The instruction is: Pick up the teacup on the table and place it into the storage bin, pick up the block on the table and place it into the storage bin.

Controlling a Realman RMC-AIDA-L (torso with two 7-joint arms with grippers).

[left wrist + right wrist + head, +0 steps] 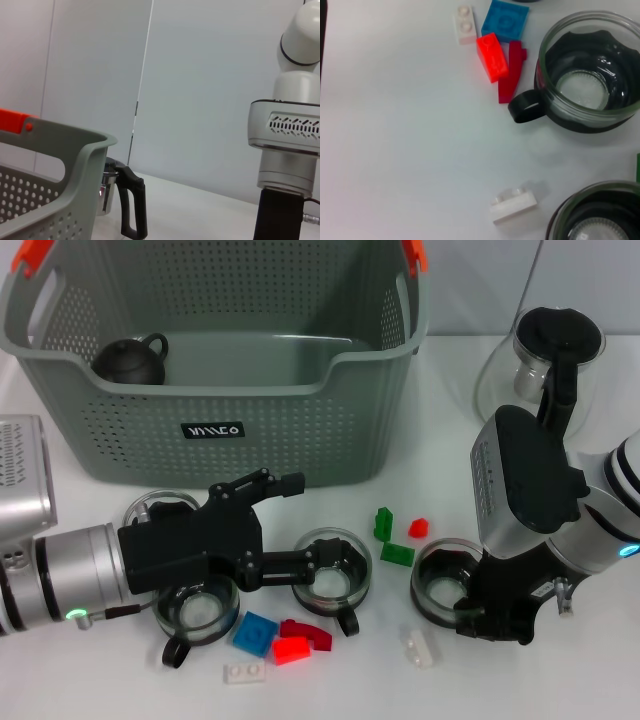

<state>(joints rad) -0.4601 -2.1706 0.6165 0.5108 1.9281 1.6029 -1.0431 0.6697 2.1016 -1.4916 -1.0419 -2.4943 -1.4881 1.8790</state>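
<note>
Grey-green, black, and bright block colours on a white table (pixel 330 680)

At the top of the head view the basket (pixel 300 430) is grey-green, dotted with small holes, with orange-red clips (pixel 32 254) at its corners, a black label (pixel 211 429) lettered in white, and a black teapot (pixel 132 360) inside; lower down sit clear glass cups (pixel 333 580) with black bands and handles, beside blue (pixel 257 632), bright red (pixel 291 649), dark red (pixel 308 632), green (pixel 396 553) and white (pixel 245 672) blocks; both arms are silver with black grippers, left (pixel 285 525) and right (pixel 495 615)
</note>
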